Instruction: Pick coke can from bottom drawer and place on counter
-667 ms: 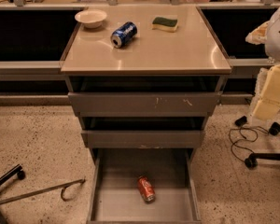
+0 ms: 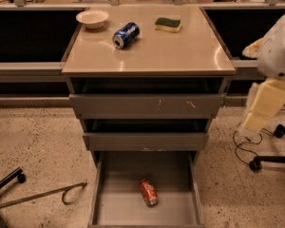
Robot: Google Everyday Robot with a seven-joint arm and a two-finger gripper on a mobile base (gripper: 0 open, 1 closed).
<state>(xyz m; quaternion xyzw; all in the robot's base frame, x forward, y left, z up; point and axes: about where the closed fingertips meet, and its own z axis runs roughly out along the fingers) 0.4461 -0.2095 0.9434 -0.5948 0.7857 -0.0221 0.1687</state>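
Note:
The coke can (image 2: 149, 192), red with white lettering, lies on its side on the grey floor of the open bottom drawer (image 2: 118, 210), near the middle. The beige counter (image 2: 171, 49) tops the grey cabinet above it. My gripper (image 2: 265, 106), cream coloured on a white arm (image 2: 280, 51), hangs at the right of the cabinet at about the height of the top drawer front. It is well above and to the right of the can and holds nothing that I can see.
On the counter are a white bowl (image 2: 92, 18), a blue soda can (image 2: 126, 34) on its side and a green sponge (image 2: 167, 23). The two upper drawers (image 2: 145, 106) stand slightly open. A chair base with cables (image 2: 270, 158) is at right, and a metal bar (image 2: 42, 196) lies on the floor at left.
The arm and gripper have come down a little and slightly left beside the cabinet. The coke can and drawers have not moved.

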